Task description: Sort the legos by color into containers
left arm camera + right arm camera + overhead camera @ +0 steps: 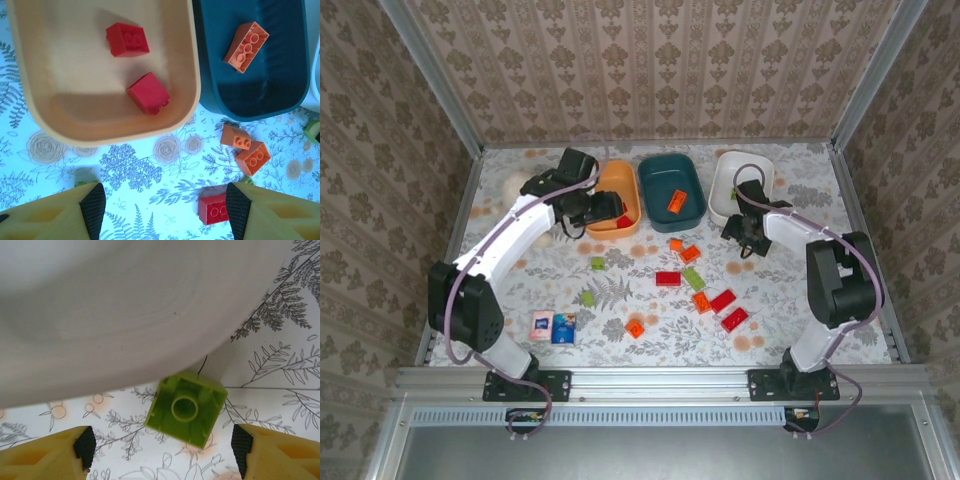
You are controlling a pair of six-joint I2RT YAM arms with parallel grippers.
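Note:
My left gripper (164, 210) hangs open just in front of the orange bowl (30, 100), which holds two red legos (127, 39) (148, 93). The teal bowl (250, 102) holds one orange lego (245, 46). Two orange legos (235, 137) (253, 157) and a red one (215, 209) lie on the table nearby. My right gripper (163, 452) is open low over the table, with an upside-down light green lego (185, 408) lying between its fingers, against the white bowl (125, 305). In the top view the left gripper (608, 207) is at the orange bowl (620, 180) and the right gripper (745, 237) is by the white bowl (725, 175).
Several loose legos lie mid-table: red (668, 279), green (598, 263), orange (636, 327), red (734, 319). A pink-and-blue packet (553, 327) lies near the left arm's base. A white stuffed bear (510, 184) sits at the far left. Walls enclose the table.

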